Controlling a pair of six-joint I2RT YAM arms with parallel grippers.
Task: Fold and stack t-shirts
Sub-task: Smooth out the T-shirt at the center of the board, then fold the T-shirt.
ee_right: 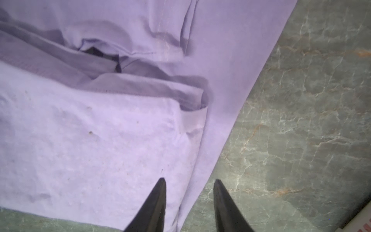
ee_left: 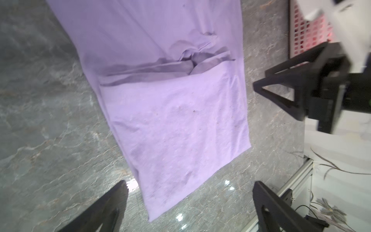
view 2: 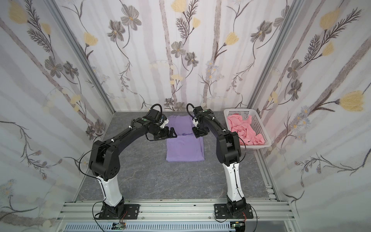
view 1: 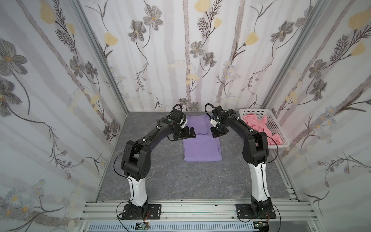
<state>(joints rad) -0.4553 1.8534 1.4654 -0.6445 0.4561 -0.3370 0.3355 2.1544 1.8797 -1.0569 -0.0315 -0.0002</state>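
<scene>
On the table (view 1: pixel 160 176), the purple t-shirt (view 1: pixel 202 148) is laid half folded; the pink t-shirt (view 1: pixel 258 123) is heaped in the basket (view 1: pixel 278 128). Nothing is held: the left gripper (ee_left: pixel 190 182) is spread wide, the right gripper (ee_right: pixel 190 179) partly. Limp cloth is best pinched at a hem corner.

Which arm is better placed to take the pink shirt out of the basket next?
Probably the right: the right gripper hangs on the side of the purple shirt nearer the white basket holding the pink shirt; the left gripper is across the purple shirt, farther away.
</scene>
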